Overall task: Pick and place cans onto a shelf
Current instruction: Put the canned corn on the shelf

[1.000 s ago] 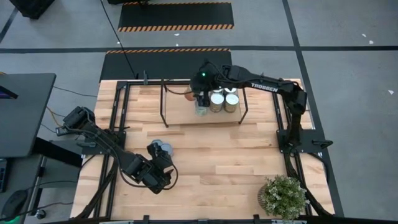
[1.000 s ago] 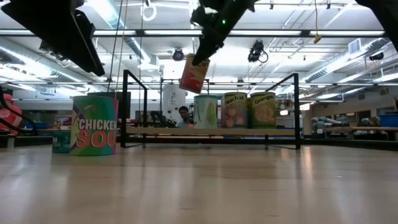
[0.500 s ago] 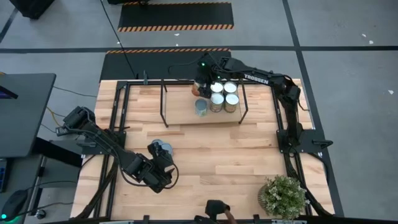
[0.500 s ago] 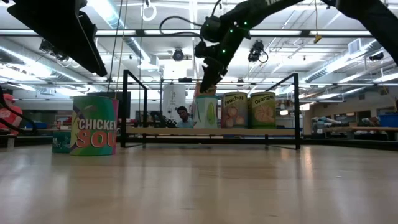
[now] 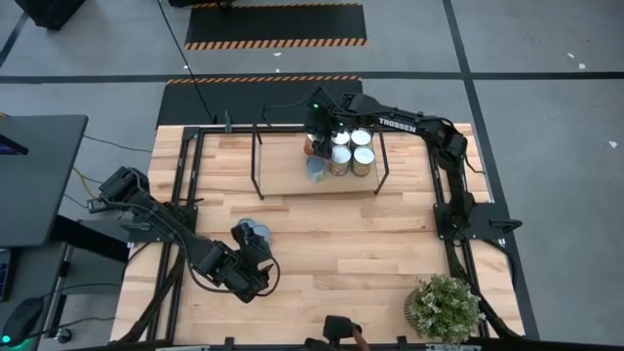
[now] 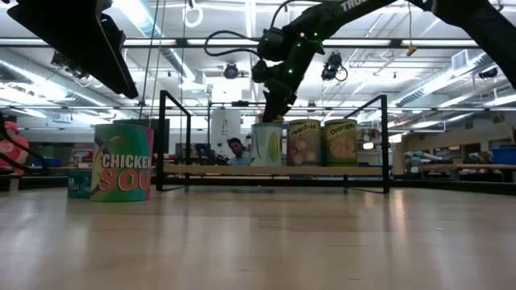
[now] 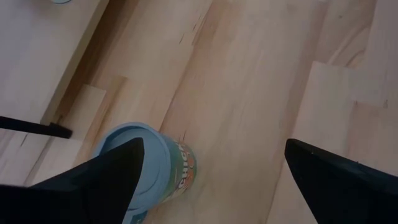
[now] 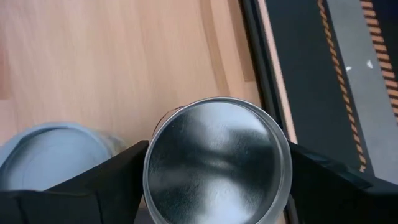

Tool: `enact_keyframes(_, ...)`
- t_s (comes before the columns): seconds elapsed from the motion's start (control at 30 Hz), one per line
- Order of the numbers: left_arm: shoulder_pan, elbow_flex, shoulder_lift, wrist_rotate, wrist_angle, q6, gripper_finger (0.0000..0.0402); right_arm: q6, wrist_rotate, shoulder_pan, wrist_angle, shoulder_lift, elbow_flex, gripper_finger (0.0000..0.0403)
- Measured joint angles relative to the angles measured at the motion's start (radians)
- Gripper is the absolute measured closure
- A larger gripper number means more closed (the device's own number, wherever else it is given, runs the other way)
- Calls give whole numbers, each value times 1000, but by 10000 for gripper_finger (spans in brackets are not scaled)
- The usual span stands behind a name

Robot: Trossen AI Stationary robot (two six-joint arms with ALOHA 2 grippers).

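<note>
The wooden table (image 5: 322, 253) takes up most of the overhead shot, and the shelf (image 5: 317, 168) sits toward its far edge with five cans showing on it, four of them two by two, plus one under the right arm that's hard to see from above. From table height you only get a row of three labels on the shelf, so the back ones are hidden behind the front ones. The right gripper (image 5: 314, 144) is down at the shelf's back left part, and its wrist camera shows a silver-topped can (image 8: 217, 160) sitting squarely between the two fingers (image 8: 93, 186), which look pressed on its sides, so it's clamped on that can; I can't tell if the can's base is on the board. A pale blue-lidded can (image 8: 53, 155) sits just beside it, partly cut off. The left gripper (image 5: 255, 252) is over by the near left area of the table with its fingers spread wide apart, hovering by a blue-topped can (image 5: 253, 230) that stands on the table, not gripped. That can is half cut off in the left wrist view. There's also a potted plant (image 5: 445, 307) at the near right corner.
</note>
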State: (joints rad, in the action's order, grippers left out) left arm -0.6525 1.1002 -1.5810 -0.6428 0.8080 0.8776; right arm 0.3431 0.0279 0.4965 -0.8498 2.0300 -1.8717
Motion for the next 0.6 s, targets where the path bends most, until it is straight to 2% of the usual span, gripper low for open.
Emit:
enact_keyframes(0.3,0,0,0,0,0,-2,5,-8,21,-2,-27,-1,15,27)
enact_keyframes(0.6,0,0,0,14,1,-2,5,-5,26,-3,-36,-1,8,25)
